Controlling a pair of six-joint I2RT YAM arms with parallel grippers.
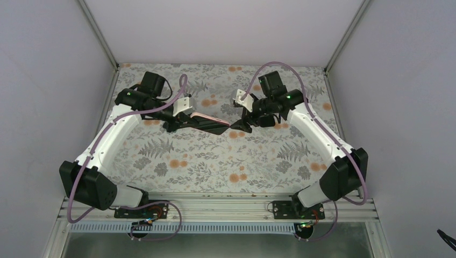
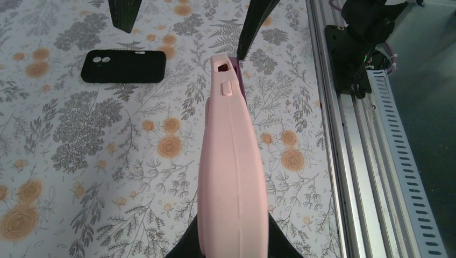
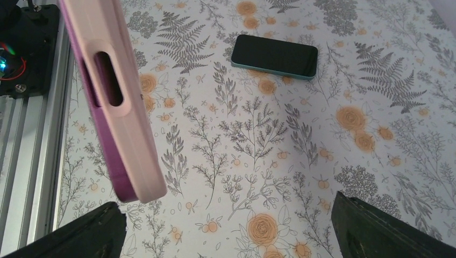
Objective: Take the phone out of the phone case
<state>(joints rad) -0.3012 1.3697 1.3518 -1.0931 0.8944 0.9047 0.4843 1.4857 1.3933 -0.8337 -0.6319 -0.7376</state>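
Note:
My left gripper point(image 1: 196, 122) is shut on a pink phone case point(image 1: 204, 119) and holds it edge-on above the table. In the left wrist view the case point(image 2: 231, 161) fills the middle, with black fingers point(image 2: 185, 248) on both sides. A purple phone point(image 3: 102, 142) sits inside the case point(image 3: 121, 97); its edge also shows in the left wrist view point(image 2: 242, 88). My right gripper point(image 1: 243, 123) faces the case's free end with its jaws wide open and empty point(image 3: 228, 236). The case end hangs just above its left finger point(image 3: 70, 236).
A black phone case point(image 2: 122, 66) lies flat on the floral table. A teal phone point(image 3: 274, 56) lies face up on the table beyond the right gripper. The metal rail point(image 2: 355, 161) runs along the near table edge.

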